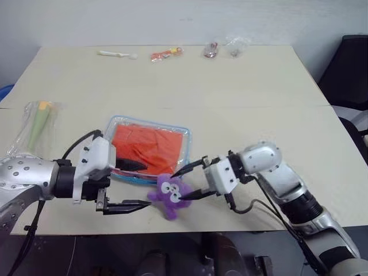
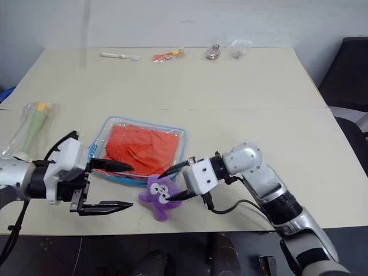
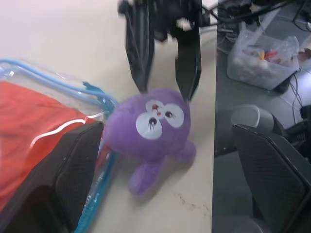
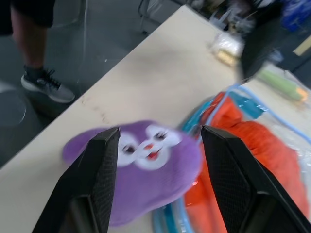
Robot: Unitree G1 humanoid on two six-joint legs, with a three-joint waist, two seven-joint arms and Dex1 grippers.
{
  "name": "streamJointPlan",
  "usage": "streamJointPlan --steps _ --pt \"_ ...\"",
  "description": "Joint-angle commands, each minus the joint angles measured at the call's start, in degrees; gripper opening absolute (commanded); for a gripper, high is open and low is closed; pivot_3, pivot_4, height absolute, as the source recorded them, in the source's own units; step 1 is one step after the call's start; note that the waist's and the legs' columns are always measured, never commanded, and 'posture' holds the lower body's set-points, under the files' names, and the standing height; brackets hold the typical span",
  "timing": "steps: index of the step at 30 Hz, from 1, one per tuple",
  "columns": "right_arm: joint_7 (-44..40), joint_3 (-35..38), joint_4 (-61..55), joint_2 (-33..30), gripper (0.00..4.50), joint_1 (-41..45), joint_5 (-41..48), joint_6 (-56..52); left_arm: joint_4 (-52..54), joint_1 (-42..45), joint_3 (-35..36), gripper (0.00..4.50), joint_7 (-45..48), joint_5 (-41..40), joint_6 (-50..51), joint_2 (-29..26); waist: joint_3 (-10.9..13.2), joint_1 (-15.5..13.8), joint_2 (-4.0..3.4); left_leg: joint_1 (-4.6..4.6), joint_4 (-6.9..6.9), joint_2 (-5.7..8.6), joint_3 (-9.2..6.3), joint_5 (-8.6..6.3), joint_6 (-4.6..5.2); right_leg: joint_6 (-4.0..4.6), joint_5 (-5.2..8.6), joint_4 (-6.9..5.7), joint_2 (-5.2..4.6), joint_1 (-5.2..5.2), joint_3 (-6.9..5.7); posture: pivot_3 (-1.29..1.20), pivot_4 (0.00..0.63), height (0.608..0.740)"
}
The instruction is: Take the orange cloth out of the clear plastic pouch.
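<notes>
Lying inside the clear plastic pouch (image 1: 148,148) on the table (image 1: 241,109), the orange cloth (image 1: 149,146) risks staying trapped: both the left claw (image 1: 127,185) and right claw (image 1: 187,181) gape around a purple plush toy (image 1: 171,194) crowding the pouch's edge.

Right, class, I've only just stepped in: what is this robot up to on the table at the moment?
Both grippers are open at the table's near edge. The right gripper has its fingers either side of a purple plush toy lying beside the clear plastic pouch. The left gripper faces it from the other side, one finger over the pouch. The orange cloth is inside the pouch, not yet taken out.
</notes>
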State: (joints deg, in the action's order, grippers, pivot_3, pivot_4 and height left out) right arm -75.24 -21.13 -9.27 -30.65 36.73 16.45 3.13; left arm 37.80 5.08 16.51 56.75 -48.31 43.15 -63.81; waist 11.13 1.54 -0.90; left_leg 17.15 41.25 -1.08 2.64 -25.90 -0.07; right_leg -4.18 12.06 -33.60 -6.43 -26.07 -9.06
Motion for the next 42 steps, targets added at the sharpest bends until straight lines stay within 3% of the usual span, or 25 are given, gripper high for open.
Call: streamJointPlan --steps 1,4,8,14,18,19,37,40,42 --pt "1.92 4.74 -4.04 -1.02 2.75 2.02 5.70 -8.64 0.46 0.53 -2.15 4.50 0.59 2.13 -2.30 0.86 0.00 -0.07 0.00 0.00 0.00 0.00 0.00 0.00 0.00 0.00 0.00 0.00 0.00 0.00 0.00 0.00 0.150 0.740" --pt "2.51 5.82 -4.90 -1.39 2.75 1.17 6.88 -12.03 -0.29 1.51 -4.16 4.50 0.70 3.44 -3.08 1.52 0.00 -0.13 0.01 0.00 -0.02 0.01 -0.01 0.00 0.00 0.00 0.00 0.00 0.00 0.01 -0.01 0.00 0.150 0.740" --pt "4.00 5.20 -1.55 -0.90 2.75 1.20 1.01 -6.64 -1.20 3.14 -5.83 4.50 0.56 3.76 -2.83 2.36 0.00 -0.06 0.01 0.02 -0.03 0.03 0.04 0.00 0.01 0.00 0.00 -0.01 -0.01 -0.03 0.01 0.00 0.150 0.740" --pt "7.38 1.23 16.32 1.43 2.75 4.41 -13.59 16.47 -1.95 4.03 -7.24 4.50 -0.11 4.90 -2.80 3.57 0.00 0.17 0.01 -0.07 -0.06 0.03 0.14 0.00 0.00 0.00 0.00 -0.07 0.00 -0.05 0.06 0.00 0.150 0.740" --pt "8.10 -0.72 23.01 2.55 1.83 4.66 -17.62 26.31 -1.61 3.60 -6.52 4.50 -0.45 4.75 -2.40 3.63 0.00 0.21 0.01 0.08 -0.05 0.02 0.22 0.01 0.01 0.01 0.01 -0.11 -0.02 -0.27 0.07 0.00 0.150 0.740" --pt "8.24 -0.98 23.81 2.64 1.83 4.71 -18.08 27.72 -1.53 3.55 -6.45 4.50 -0.51 4.70 -2.35 3.63 0.00 0.17 0.01 0.10 -0.04 0.02 0.22 0.01 0.01 0.01 0.01 -0.13 -0.03 -0.29 0.07 0.00 0.150 0.740" --pt "11.47 -3.13 29.50 5.92 1.83 6.33 -21.62 36.29 -2.52 5.61 -7.48 4.50 -1.13 5.20 -2.31 4.07 -0.01 0.18 0.01 0.11 0.01 0.01 0.20 0.01 0.01 0.01 0.01 -0.17 -0.05 -0.29 0.09 0.00 0.150 0.740" --pt "11.47 -3.45 30.60 6.18 1.28 6.49 -21.78 36.95 -2.46 5.72 -7.58 4.50 -1.26 5.29 -2.20 4.22 0.00 0.19 0.01 0.11 0.01 0.00 0.20 0.01 0.00 0.01 0.01 -0.18 -0.04 -0.30 0.09 0.00 0.150 0.740" --pt "11.26 -3.50 30.91 6.01 0.61 6.43 -21.68 37.47 -2.58 5.64 -7.68 4.50 -1.22 5.49 -2.28 4.28 -0.01 0.13 0.01 0.11 0.01 0.01 0.20 0.01 0.01 0.01 0.01 -0.18 -0.05 -0.29 0.09 0.00 0.150 0.740"
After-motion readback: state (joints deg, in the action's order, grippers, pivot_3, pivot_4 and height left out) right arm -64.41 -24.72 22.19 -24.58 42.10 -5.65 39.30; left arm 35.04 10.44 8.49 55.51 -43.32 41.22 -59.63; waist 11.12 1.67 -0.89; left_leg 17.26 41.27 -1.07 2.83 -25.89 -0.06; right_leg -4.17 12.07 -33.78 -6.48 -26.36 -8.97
